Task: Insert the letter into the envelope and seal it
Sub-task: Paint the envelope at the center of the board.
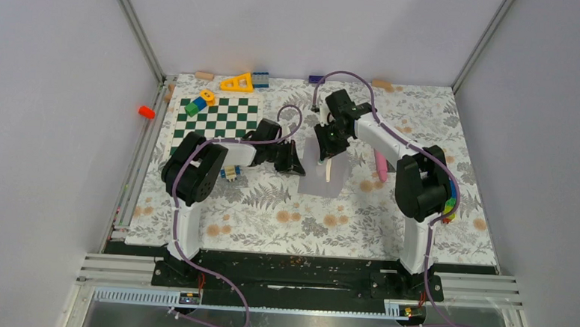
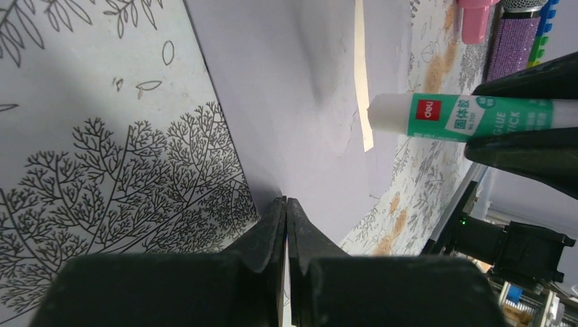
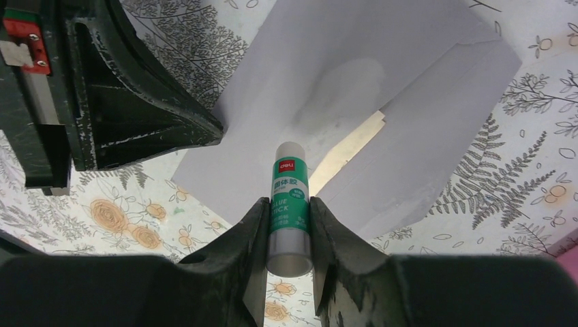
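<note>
The pale lavender envelope point(image 1: 324, 179) lies mid-table with its pointed flap point(image 3: 300, 75) open and flat on the table. A cream strip of the letter point(image 3: 347, 146) shows in the envelope's mouth, also seen as the letter point(image 2: 361, 82) in the left wrist view. My left gripper point(image 2: 286, 204) is shut, holding down the body's edge at the envelope's left side point(image 1: 296, 165). My right gripper point(image 3: 287, 211) is shut on a green-and-white glue stick point(image 3: 290, 197). Its white tip hovers over the body of the envelope, and the same glue stick point(image 2: 470, 116) reaches in from the right in the left wrist view.
A green-and-white checkerboard point(image 1: 216, 121) with small blocks lies at the back left. An orange triangle point(image 1: 239, 82) and wooden pieces line the back edge. A pink object point(image 1: 380, 164) and stacked coloured bricks point(image 1: 450, 198) sit by the right arm. An orange cap point(image 1: 146, 112) lies off the mat.
</note>
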